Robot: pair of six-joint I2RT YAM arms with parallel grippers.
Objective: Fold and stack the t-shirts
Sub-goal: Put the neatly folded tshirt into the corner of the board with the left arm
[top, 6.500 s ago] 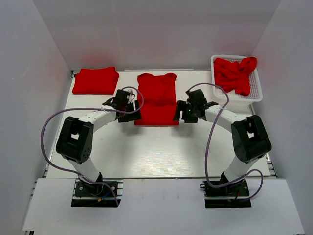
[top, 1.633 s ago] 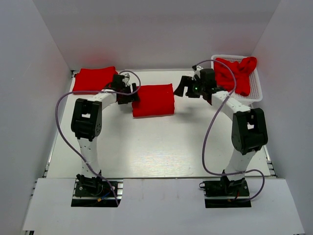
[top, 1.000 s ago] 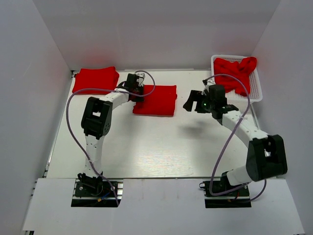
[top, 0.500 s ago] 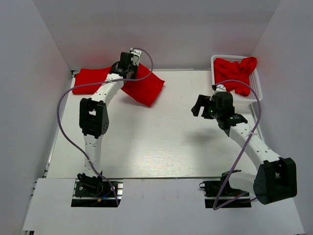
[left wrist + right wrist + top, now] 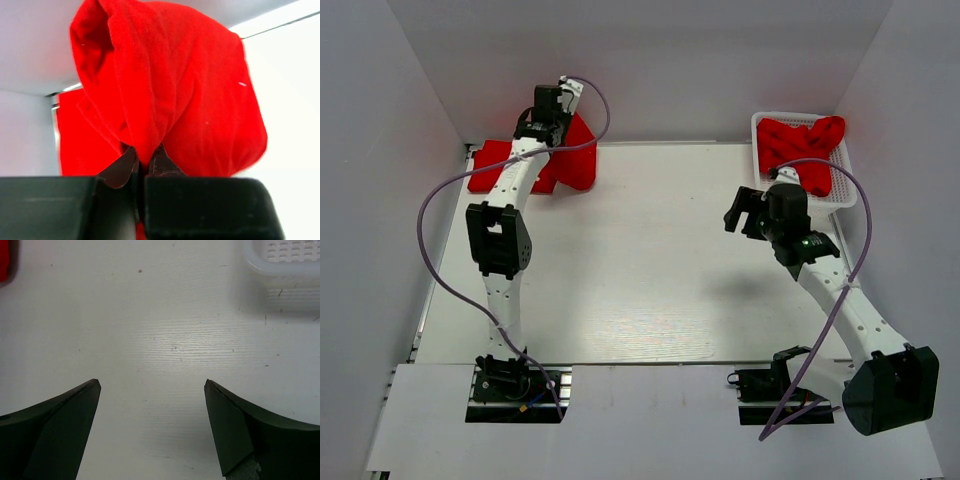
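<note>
The white table fills the floor of the white-walled booth, with both arms bolted at its near edge. The left arm stretches all the way to the far left corner. The right arm leans out over the right half of the table, short of the basket.

In that far left corner a folded t-shirt lies flat on the table. A second red t-shirt hangs bunched over its right edge, lifted at the top. From the wrist camera it droops in a soft hood shape. The white mesh basket sits at the far right with crumpled t-shirts heaped inside.

The left gripper is pinched tight on a fold of the second red t-shirt, its fingers almost together with the cloth squeezed between them. The right gripper holds nothing. Its fingers are spread wide above bare tabletop, with the basket's corner just beyond them.
</note>
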